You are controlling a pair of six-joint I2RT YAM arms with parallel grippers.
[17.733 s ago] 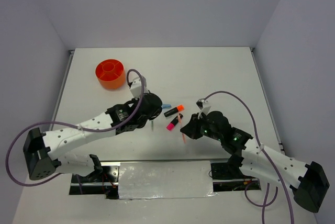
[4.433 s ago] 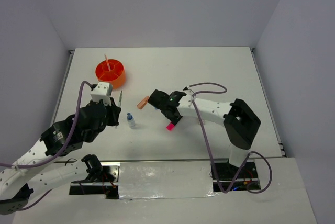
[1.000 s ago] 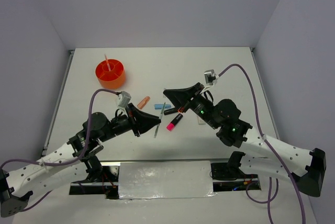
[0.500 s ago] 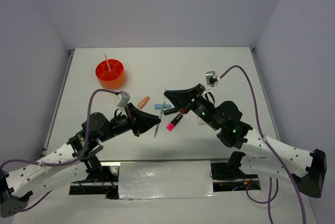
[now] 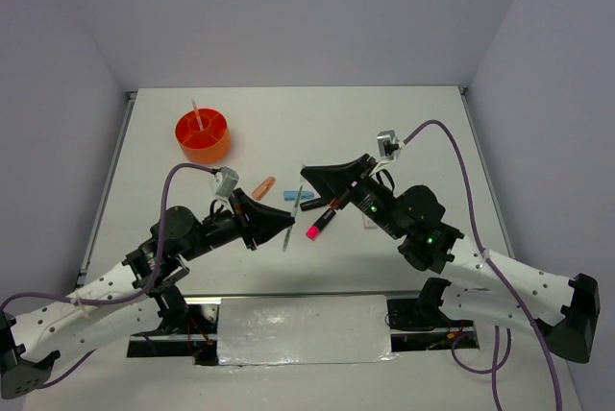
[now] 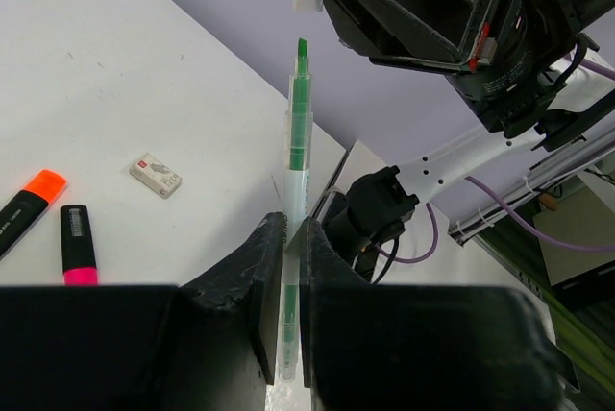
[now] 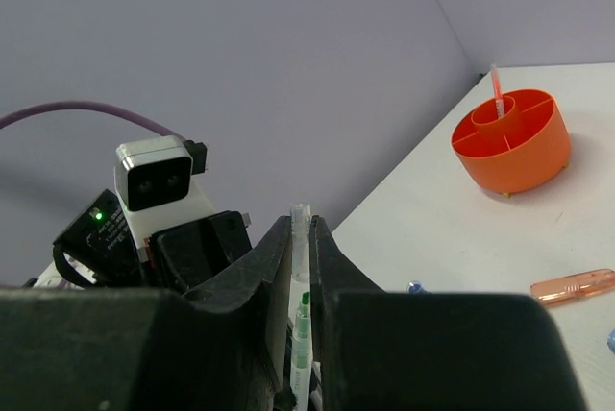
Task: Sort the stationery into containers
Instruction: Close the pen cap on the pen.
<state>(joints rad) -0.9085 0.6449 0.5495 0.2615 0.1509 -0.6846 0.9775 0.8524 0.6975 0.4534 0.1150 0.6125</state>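
My left gripper (image 5: 290, 224) is shut on a thin green pen (image 5: 294, 207), which also shows in the left wrist view (image 6: 296, 171), held in the air with its tip up. My right gripper (image 5: 306, 173) is shut on the pen's clear cap (image 7: 301, 214), held just beyond the pen tip (image 7: 304, 301) and apart from it. The round orange organiser (image 5: 203, 135) stands at the far left with an orange pen (image 5: 195, 111) upright in its centre well. A salmon piece (image 5: 262, 187), a light-blue piece (image 5: 295, 196) and pink-capped (image 5: 320, 224) and orange-capped (image 5: 313, 205) highlighters lie below the grippers.
A beige eraser (image 6: 156, 174) lies right of the highlighters. The blue cap of the bottle (image 7: 414, 287) peeks out beside the left arm. Purple cables loop over both arms. Grey walls close the table on three sides.
Nothing visible in the last second. Since the oldest frames the orange pen has gone into the organiser, the left gripper has taken the green pen, and both grippers have met mid-table.
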